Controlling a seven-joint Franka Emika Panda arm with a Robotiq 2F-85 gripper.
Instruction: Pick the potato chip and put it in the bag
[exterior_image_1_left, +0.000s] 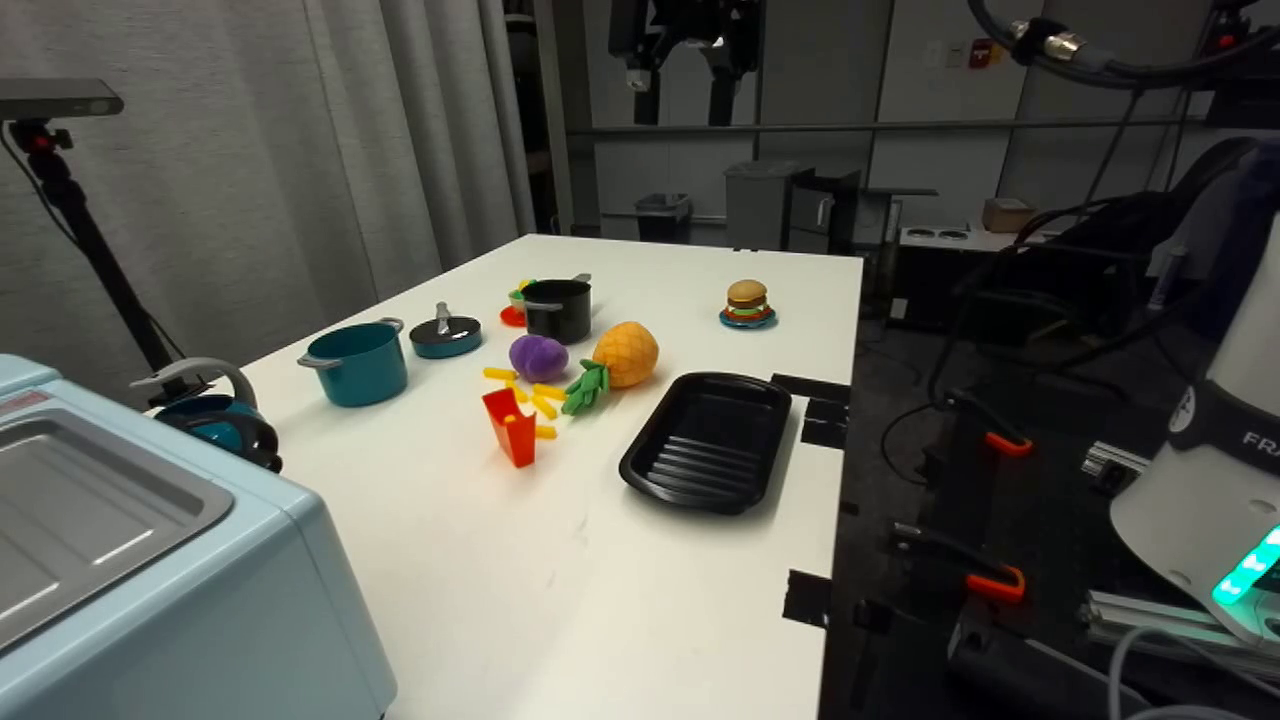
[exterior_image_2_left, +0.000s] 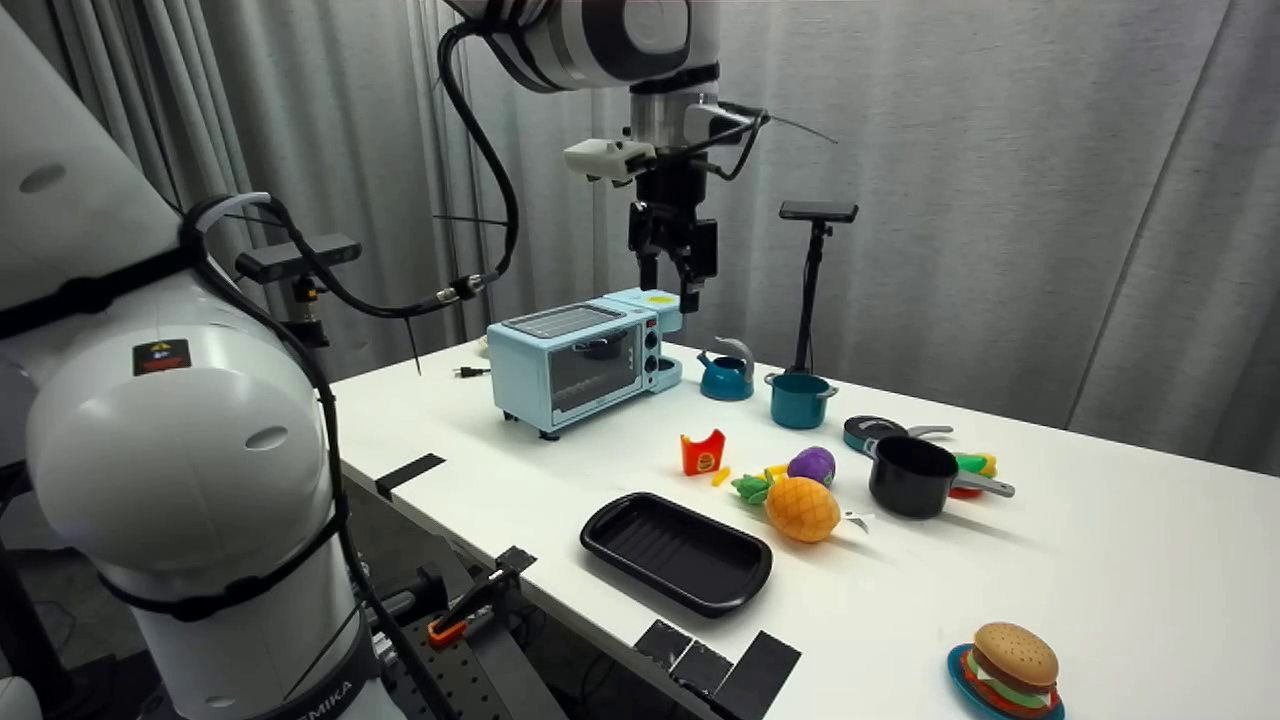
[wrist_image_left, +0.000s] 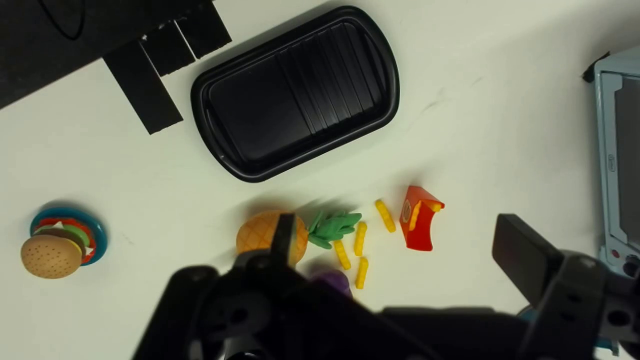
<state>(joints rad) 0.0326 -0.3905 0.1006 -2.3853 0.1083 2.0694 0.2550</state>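
Several yellow toy potato chips lie loose on the white table. In the wrist view one chip (wrist_image_left: 385, 216) lies beside the red carton, and others, such as this chip (wrist_image_left: 360, 239), lie near the pineapple leaves. The bag is a red fries carton (wrist_image_left: 423, 236), standing upright with a couple of yellow chips inside. It also shows in both exterior views (exterior_image_1_left: 516, 434) (exterior_image_2_left: 703, 455). My gripper (wrist_image_left: 402, 247) is open and empty, its fingers wide apart. It hangs high above the table in both exterior views (exterior_image_1_left: 685, 105) (exterior_image_2_left: 669, 288), touching nothing.
An orange pineapple (exterior_image_2_left: 803, 510) and purple eggplant-like toy (exterior_image_1_left: 538, 357) lie close to the chips. A black tray (wrist_image_left: 295, 95), black pot (exterior_image_2_left: 910, 478), teal pot (exterior_image_1_left: 358, 365), burger (exterior_image_1_left: 747, 300) and blue toaster oven (exterior_image_2_left: 580, 360) also stand on the table.
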